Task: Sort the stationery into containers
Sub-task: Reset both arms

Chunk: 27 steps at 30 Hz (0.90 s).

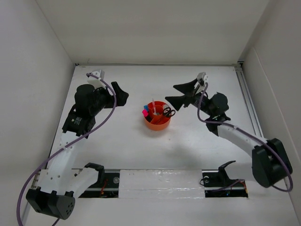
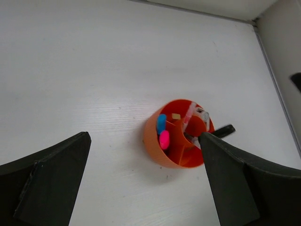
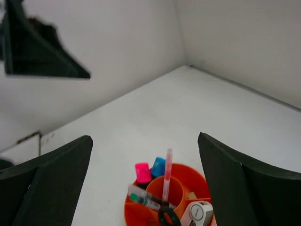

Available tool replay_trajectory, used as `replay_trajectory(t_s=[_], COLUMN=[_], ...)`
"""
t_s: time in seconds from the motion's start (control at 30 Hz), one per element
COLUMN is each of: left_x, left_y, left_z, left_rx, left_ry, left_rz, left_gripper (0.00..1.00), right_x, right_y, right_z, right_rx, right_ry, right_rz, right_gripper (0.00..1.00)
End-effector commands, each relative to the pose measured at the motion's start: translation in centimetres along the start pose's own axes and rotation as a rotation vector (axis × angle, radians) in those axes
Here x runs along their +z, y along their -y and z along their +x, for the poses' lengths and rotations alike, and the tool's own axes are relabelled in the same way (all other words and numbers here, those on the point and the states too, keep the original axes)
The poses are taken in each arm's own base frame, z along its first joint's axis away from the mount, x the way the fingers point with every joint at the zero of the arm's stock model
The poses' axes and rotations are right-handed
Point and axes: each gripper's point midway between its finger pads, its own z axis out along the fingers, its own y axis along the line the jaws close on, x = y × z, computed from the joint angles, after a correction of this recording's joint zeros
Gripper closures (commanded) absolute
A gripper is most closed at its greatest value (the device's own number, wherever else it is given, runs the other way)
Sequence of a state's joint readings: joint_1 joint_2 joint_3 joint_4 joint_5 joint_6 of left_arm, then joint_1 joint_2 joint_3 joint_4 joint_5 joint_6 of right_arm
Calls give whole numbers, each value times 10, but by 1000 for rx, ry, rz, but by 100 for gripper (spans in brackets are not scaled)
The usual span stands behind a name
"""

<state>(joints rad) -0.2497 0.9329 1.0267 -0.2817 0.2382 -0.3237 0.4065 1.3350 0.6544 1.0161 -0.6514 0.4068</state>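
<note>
The round orange organizer (image 1: 156, 123) stands mid-table. In it are black-handled scissors (image 1: 169, 112), an upright pink pen (image 1: 153, 105), and blue-capped (image 1: 146, 108) and pink-capped (image 1: 145, 114) highlighters. The left wrist view shows the organizer (image 2: 151, 136) with the blue cap (image 2: 161, 123), pink cap (image 2: 164, 140) and tan eraser (image 2: 176, 116). The right wrist view shows the organizer (image 3: 131, 212), pink pen (image 3: 167, 172), scissors (image 3: 168, 217), a green-tipped pen (image 3: 141, 197) and a white round piece (image 3: 200, 213). My left gripper (image 1: 120, 95) (image 2: 143, 136) is open and empty, left of the organizer. My right gripper (image 1: 178, 94) (image 3: 145, 138) is open and empty, right of it and above.
White walls enclose the table at the back and both sides. A metal rail (image 1: 249, 101) runs along the right edge. A white strip with black mounts (image 1: 160, 182) lies at the near edge between the arm bases.
</note>
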Motion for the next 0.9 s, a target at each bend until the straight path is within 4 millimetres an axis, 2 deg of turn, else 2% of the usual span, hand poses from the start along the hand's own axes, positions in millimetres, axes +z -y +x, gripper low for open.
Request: replay_trajectory(t_s=[0.0, 0.03, 0.07, 0.17, 0.23, 0.27, 0.3, 0.33, 0.37, 0.4, 0.43, 0.57, 0.6, 0.7, 0.8, 0.87], left_x=[-14, -19, -24, -47, -67, -75, -88, -96, -103, -112, -126, -147, -148, -162, -180, -188], left_y=[-20, -35, -41, -57, -66, -73, -74, -75, -76, -79, -81, -82, -83, -91, -92, -93], left_z=[-22, -31, -32, -45, -59, -61, -65, -69, -72, -76, -78, -78, -72, -58, -52, -50], left_rx=[-28, -42, -63, -90, -127, -145, -158, -175, -178, -183, -189, -190, -205, -271, -284, -300], left_ry=[115, 167, 181, 264, 344, 372, 405, 436, 462, 497, 534, 586, 574, 616, 675, 704], left_rz=[-147, -236, -277, -389, -439, -482, -501, -515, -525, -549, -570, -580, -584, -601, -589, -591], left_gripper=[0, 0, 0, 0, 0, 0, 0, 0, 0, 0, 0, 0, 0, 0, 0, 0], right_x=[-1, -23, -22, -63, -82, -101, -111, -122, -135, -143, -161, -197, -212, -233, -240, -246], right_y=[25, 51, 39, 22, 2, 2, -11, -15, -18, -24, -30, -42, -46, -59, -64, -61], right_z=[-59, -50, -69, -81, -105, -95, -110, -111, -104, -105, -112, -131, -136, -153, -153, -150], right_rx=[-43, -9, 16, 92, 122, 119, 142, 137, 130, 131, 118, 113, 111, 111, 115, 107], right_ry=[33, -19, 2, -40, -14, -75, -46, -58, -102, -103, -89, -35, -18, 44, 48, 36], right_rz=[363, 605, 655, 827, 865, 938, 936, 951, 970, 961, 969, 993, 1003, 979, 963, 993], right_gripper=[0, 0, 0, 0, 0, 0, 0, 0, 0, 0, 0, 0, 0, 0, 0, 0])
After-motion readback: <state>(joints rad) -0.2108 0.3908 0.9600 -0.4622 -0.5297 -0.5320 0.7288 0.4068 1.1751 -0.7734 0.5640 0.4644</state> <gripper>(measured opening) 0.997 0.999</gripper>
